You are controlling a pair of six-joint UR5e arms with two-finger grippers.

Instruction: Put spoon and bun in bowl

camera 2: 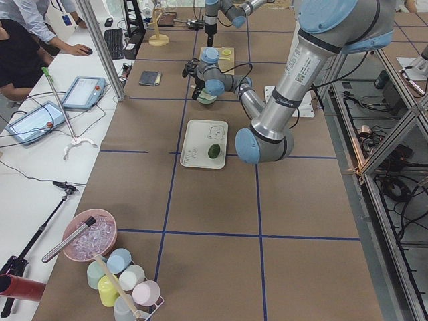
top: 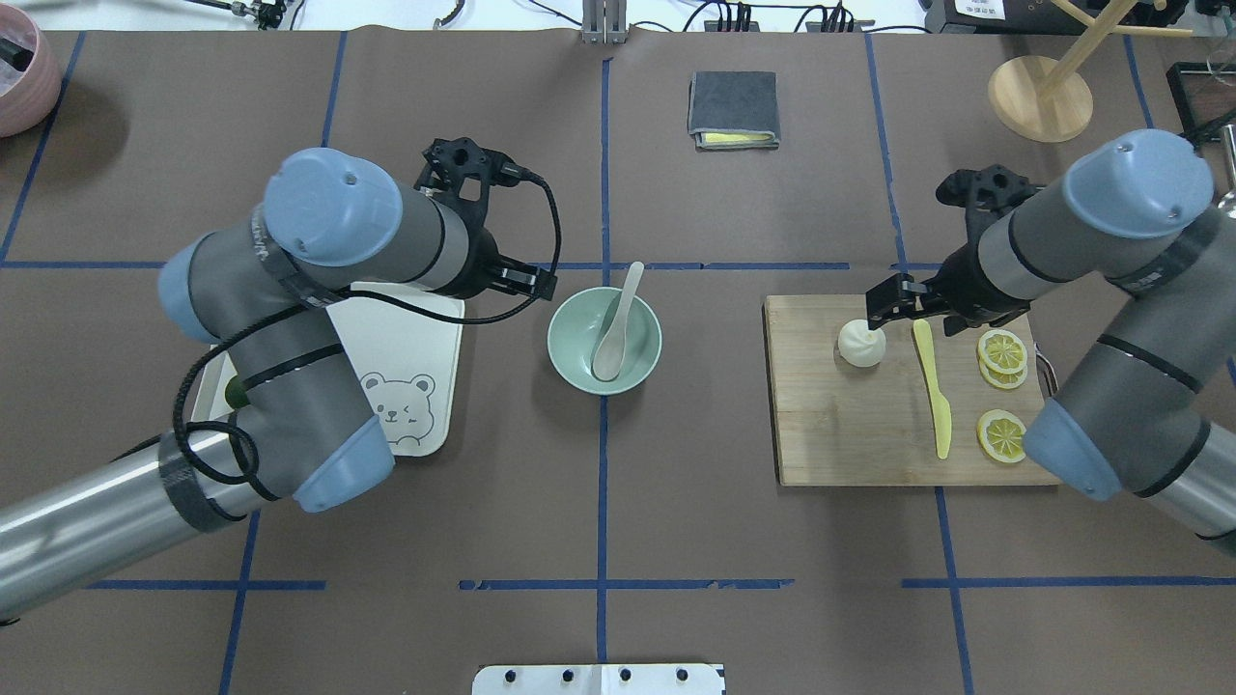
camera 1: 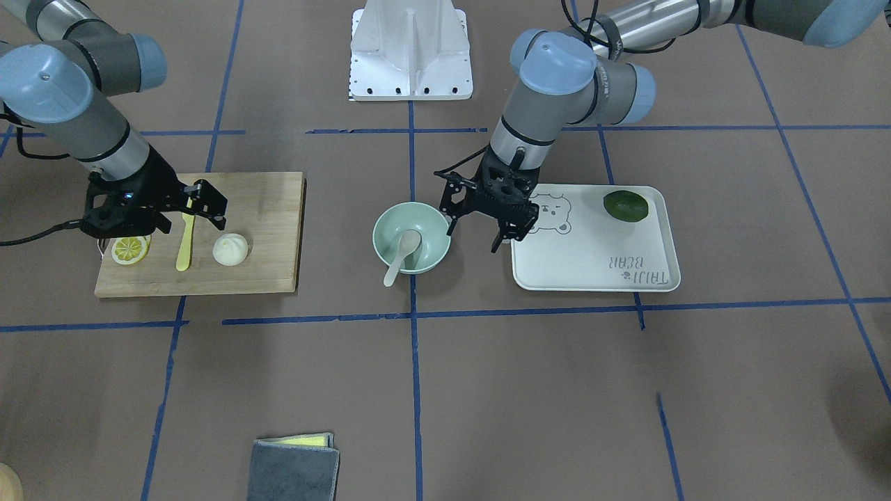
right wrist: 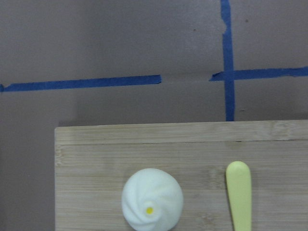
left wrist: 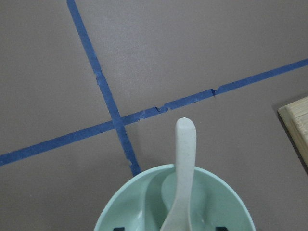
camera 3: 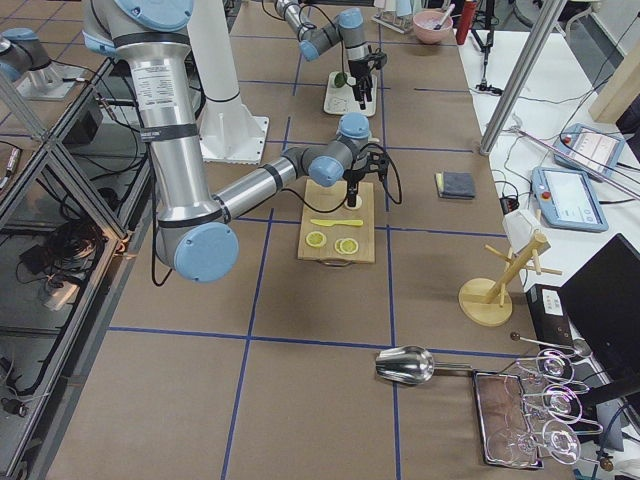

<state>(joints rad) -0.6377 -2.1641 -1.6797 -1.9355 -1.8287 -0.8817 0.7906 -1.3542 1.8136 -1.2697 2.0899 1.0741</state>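
The left gripper (camera 1: 473, 238) is hanging just beside the bowl (camera 1: 379, 235), on the tray (camera 1: 592, 268) side, its jaws standing wide apart and holding nothing. In the overhead view the arm is covering most of it. In the left wrist view only two dark fingertips (left wrist: 220, 227) are showing at the bottom edge, where the bowl is also being cut off. The spoon (camera 1: 401, 256) is lying in the bowl beside these jaws, with its handle sticking out over the rim on the side away from the robot. The right gripper (camera 1: 192, 224) is hovering over the board (camera 1: 271, 209), jaws spread wide and empty. The knife (camera 1: 185, 247) is lying with one end under the gap between them. The bun (camera 1: 230, 249) is sitting just beyond the jaw nearer the bowl; I cannot tell if they are touching. This gripper is hiding part of the lemon slices (camera 1: 130, 250), and the right wrist view is cutting off the bun's lower edge. Bare table is lying open between the board and the bowl.
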